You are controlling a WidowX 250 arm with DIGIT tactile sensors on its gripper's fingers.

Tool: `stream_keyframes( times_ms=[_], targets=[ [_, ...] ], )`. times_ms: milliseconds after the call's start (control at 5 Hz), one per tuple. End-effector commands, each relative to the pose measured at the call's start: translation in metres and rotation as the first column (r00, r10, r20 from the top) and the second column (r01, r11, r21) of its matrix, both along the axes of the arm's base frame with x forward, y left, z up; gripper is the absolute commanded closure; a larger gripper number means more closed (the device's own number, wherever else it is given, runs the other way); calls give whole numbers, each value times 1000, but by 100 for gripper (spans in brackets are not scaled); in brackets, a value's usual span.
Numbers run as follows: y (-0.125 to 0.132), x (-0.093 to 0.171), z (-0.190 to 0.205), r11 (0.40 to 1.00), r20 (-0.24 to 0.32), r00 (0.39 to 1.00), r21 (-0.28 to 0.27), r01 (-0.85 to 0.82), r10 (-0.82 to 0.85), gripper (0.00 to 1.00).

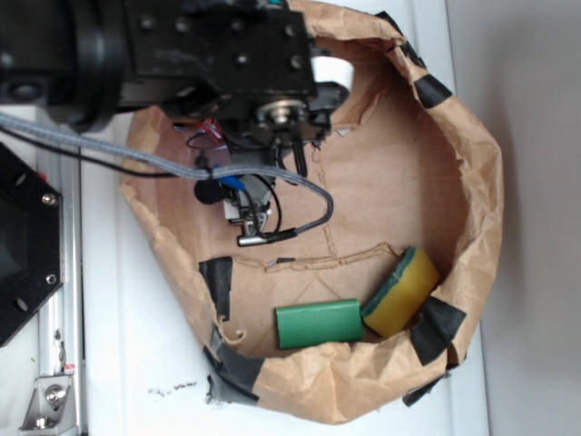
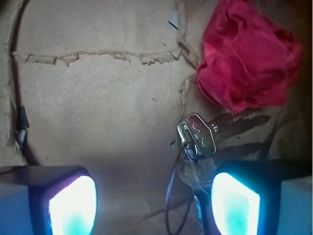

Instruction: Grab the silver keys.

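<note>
A white bench (image 1: 136, 363) carries a wide brown paper bag (image 1: 472, 200), its rim rolled down and patched with black tape. The black arm (image 1: 182, 45) reaches over the bag's upper left part, cables trailing beneath it. On the bag's floor, near the lower rim, a green block (image 1: 318, 323) lies touching a yellow sponge (image 1: 401, 291) with a green layer.

In the wrist view, a crumpled red cloth ball (image 2: 247, 58) sits at upper right on the brown paper. Just below it lie the keys (image 2: 198, 137), a silver bunch on a thin wire ring (image 2: 173, 196), their blades fanned toward the right and tinted red.

The claw (image 2: 151, 205) is released, its two glowing pads spread wide; the keys lie just beside the right pad (image 2: 234, 205), their lower end between the pads. I cannot tell whether the pad touches them.
</note>
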State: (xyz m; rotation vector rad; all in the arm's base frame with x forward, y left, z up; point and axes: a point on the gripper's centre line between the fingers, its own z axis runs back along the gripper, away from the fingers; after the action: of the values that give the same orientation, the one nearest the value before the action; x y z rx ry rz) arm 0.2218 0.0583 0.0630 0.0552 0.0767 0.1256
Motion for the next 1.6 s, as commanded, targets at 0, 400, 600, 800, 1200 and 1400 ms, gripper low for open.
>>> stream_keyframes(
  times_ms=[0,400,600,800,1200,1400],
  targets=[
    [0,5,-2,998,88,996,45,-37,33,0],
    [2,1,-22,996,59,998,87,-23,18,0],
    [3,-1,-28,996,37,999,93,-13,10,0],
    [3,-2,-29,996,53,999,93,3,-8,94],
    [2,-2,-27,995,55,998,91,29,-34,100],
    [1,-2,-27,995,50,998,91,37,-42,100]
  ],
)
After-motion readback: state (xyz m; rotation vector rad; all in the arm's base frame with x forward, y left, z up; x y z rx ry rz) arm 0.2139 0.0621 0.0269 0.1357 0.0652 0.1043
